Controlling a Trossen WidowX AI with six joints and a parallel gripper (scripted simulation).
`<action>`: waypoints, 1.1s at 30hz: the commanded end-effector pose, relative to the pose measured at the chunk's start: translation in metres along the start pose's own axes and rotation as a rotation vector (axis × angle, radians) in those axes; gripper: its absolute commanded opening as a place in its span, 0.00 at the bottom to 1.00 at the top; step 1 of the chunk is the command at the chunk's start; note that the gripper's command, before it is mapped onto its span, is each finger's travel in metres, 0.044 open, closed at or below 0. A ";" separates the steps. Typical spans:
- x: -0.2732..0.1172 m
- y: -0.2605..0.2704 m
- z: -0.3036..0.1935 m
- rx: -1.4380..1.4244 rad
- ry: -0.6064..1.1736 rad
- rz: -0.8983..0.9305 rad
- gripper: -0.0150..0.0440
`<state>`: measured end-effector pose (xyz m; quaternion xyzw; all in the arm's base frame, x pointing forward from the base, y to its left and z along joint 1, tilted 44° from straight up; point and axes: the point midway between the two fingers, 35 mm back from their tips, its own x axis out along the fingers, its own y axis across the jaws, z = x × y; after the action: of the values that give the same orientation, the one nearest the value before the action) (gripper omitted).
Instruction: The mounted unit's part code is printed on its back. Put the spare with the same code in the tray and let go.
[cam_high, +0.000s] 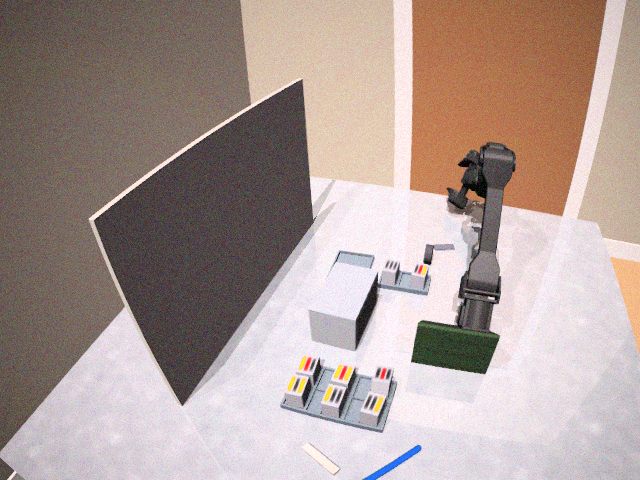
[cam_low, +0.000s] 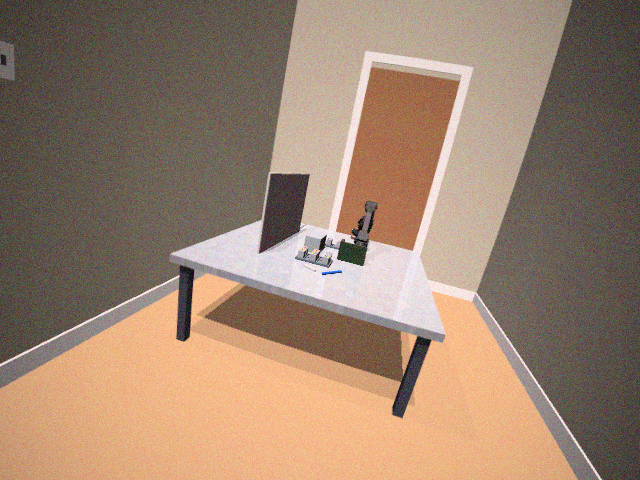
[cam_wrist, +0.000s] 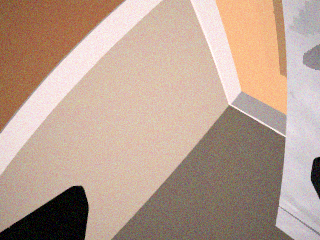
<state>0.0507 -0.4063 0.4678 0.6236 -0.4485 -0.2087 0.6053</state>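
My gripper (cam_high: 454, 177) (cam_wrist: 204, 186) is open and empty, low over the far part of the table. A slate rack (cam_high: 316, 400) holds several white blocks, their tops striped yellow, red and black in different orders. A smaller rack (cam_high: 404, 287) holds a block with dark stripes (cam_high: 390, 272) and a block with dark, red and yellow stripes (cam_high: 419, 276). A shallow tray (cam_high: 355, 253) shows partly behind a grey box (cam_high: 343, 291); its visible part is empty. I cannot tell which thing is the mounted unit, and no code on a back is readable.
A tall dark panel (cam_high: 217, 222) (cam_low: 284, 209) stands on the left. A green board (cam_high: 454, 347) (cam_low: 352, 252) stands before the arm's base. A small dark bracket (cam_high: 428, 253) lies beyond the small rack. A cream strip (cam_high: 321, 458) and a blue rod (cam_high: 395, 461) lie at the front.
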 end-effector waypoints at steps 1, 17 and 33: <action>0.026 -0.031 -0.033 -0.004 0.042 -0.084 1.00; 0.049 -0.214 -0.221 -0.160 0.235 -0.662 1.00; -0.128 -0.341 -0.380 -1.033 0.615 -1.216 1.00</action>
<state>0.3963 -0.1672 0.1923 0.5067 0.2343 -0.4905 0.6691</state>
